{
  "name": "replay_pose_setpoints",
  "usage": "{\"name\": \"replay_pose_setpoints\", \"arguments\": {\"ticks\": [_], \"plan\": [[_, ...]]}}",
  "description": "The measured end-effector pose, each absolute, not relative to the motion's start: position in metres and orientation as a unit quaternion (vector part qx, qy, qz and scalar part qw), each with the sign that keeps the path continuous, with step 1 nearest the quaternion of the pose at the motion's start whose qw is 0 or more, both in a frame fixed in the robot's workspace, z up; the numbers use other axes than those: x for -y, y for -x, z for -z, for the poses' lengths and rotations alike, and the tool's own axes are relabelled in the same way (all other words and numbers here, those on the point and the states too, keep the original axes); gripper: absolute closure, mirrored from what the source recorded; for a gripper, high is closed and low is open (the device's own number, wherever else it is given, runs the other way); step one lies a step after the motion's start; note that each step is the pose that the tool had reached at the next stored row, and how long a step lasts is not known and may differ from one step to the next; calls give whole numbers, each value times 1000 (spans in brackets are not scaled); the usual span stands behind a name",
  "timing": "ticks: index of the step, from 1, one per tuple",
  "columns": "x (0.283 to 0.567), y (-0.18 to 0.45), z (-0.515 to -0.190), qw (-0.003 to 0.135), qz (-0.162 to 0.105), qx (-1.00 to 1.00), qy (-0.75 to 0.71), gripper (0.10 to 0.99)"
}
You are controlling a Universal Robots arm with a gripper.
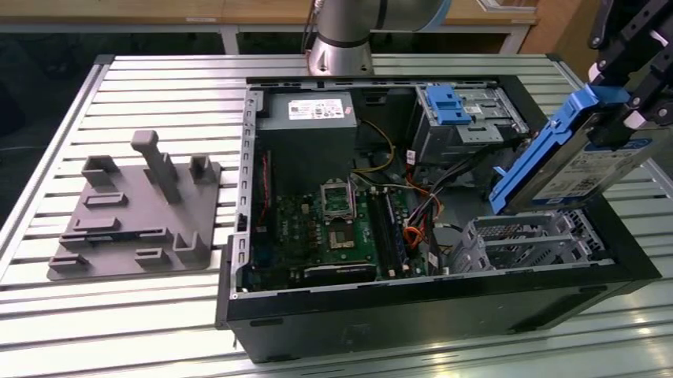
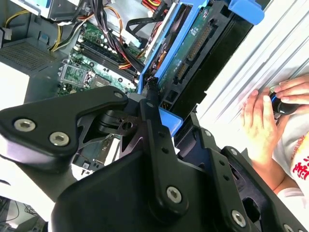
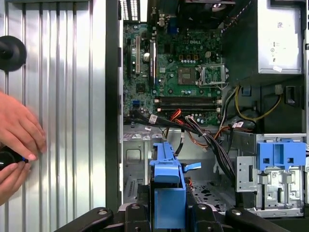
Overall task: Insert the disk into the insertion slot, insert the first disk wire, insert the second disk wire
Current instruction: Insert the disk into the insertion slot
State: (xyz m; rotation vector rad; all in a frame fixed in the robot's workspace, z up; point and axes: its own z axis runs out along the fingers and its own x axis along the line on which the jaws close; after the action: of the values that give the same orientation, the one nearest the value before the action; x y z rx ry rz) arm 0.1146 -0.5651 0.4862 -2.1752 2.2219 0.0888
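Observation:
The disk (image 1: pixel 585 169), a grey drive with a white label in a bright blue carrier, hangs tilted at the exterior view's right, over the case's edge. My gripper (image 1: pixel 622 118) is shut on its upper end. Below it, inside the case, sits the insertion slot (image 1: pixel 526 240), a low bay of perforated silver metal with nothing in it. In the first wrist view the blue carrier (image 3: pixel 167 191) stands between my fingers (image 3: pixel 133 212), over the slot (image 3: pixel 135 166). A small blue tab sticks out from the side of the carrier. The second wrist view shows the disk's circuit-board side (image 2: pixel 193 46).
The open computer case (image 1: pixel 421 311) lies on a slatted metal table (image 1: pixel 158 87). A taller silver cage with a blue latch (image 1: pixel 450 106) stands behind the slot. Orange and red wires (image 1: pixel 415 228) cross the motherboard. A grey fixture (image 1: pixel 137 213) sits at the exterior view's left. A person's hands (image 3: pixel 17 133) rest on the table beside the case.

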Motion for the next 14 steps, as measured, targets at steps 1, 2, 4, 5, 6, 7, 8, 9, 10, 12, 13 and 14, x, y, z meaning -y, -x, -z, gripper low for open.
{"name": "replay_pose_setpoints", "arguments": {"ticks": [1,2,4,5,6,7,8,9,10,12,13,14], "plan": [[565,-115,-486,15,-29,-714,699,725],[565,-115,-486,15,-28,-714,699,725],[565,-115,-486,15,-28,-714,699,725],[565,-115,-486,15,-28,-714,699,725],[565,-115,-486,15,-28,-714,699,725],[565,-115,-486,15,-28,-714,699,725],[564,-115,-485,15,-28,-714,699,725],[564,-115,-485,15,-28,-714,699,725],[563,-115,-484,15,-28,-714,699,725],[563,-115,-482,15,-28,-714,699,725],[563,-115,-482,15,-28,-714,699,725],[563,-115,-481,15,-29,-714,699,725]]}}
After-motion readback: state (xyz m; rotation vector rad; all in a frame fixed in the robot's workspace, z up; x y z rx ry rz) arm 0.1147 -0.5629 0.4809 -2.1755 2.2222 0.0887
